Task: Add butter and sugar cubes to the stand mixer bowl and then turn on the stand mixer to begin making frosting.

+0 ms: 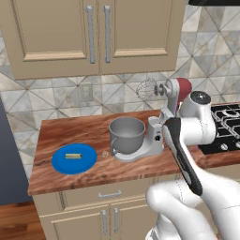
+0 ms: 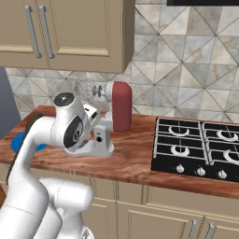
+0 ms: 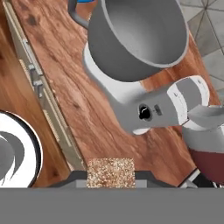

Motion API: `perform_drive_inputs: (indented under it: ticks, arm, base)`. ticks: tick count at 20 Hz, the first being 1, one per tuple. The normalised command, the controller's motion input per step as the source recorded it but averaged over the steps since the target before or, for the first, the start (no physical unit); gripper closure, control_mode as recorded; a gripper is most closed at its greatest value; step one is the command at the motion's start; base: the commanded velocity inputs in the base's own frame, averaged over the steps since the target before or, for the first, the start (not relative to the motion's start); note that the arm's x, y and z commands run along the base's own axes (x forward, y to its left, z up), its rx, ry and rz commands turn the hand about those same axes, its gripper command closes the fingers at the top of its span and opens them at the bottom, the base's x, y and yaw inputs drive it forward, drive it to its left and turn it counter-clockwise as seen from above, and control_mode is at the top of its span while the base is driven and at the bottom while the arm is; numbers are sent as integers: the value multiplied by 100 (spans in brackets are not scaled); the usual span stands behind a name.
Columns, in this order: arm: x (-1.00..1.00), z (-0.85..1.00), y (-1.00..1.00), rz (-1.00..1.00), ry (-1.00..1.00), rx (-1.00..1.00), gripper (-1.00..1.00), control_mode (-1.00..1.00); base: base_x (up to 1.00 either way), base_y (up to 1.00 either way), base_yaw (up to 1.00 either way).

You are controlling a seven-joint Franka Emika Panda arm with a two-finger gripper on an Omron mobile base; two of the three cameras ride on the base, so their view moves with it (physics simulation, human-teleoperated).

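Observation:
The grey stand mixer bowl (image 3: 135, 35) sits on the stand mixer's light grey base (image 1: 140, 152), and its inside shows bare metal. The dark red head (image 2: 121, 106) is tilted back with the whisk (image 1: 146, 89) raised. A dark knob (image 3: 144, 113) sits on the column. My gripper (image 3: 110, 177) hovers over the counter just in front of the column, shut on a speckled beige sugar cube (image 3: 110, 172). The butter (image 1: 72, 156) lies on a blue plate (image 1: 61, 164) left of the bowl. A tiny pale bit (image 1: 105, 153) lies between plate and bowl.
A black gas stove (image 2: 198, 147) adjoins the wooden counter (image 1: 61, 131) on the right. Wall cabinets (image 1: 93, 33) hang above, and drawers (image 1: 110, 193) run below the front edge. My own arm (image 1: 183, 154) crosses in front of the mixer.

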Motion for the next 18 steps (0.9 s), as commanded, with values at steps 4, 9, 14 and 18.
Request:
perform_drive_inputs:
  ticks: [4, 9, 14, 18]
  arm:
    - [18, 19, 100, -13, 0, -4, 100, -100]
    - [22, 22, 98, -14, 0, -3, 100, -100]
    - [29, 20, 75, -15, 0, -1, 100, -100]
    - [53, 3, 47, -17, 0, 0, 100, -100]
  base:
    - [0, 0, 0]
    - [0, 0, 0]
    - [0, 0, 0]
    - [0, 0, 0]
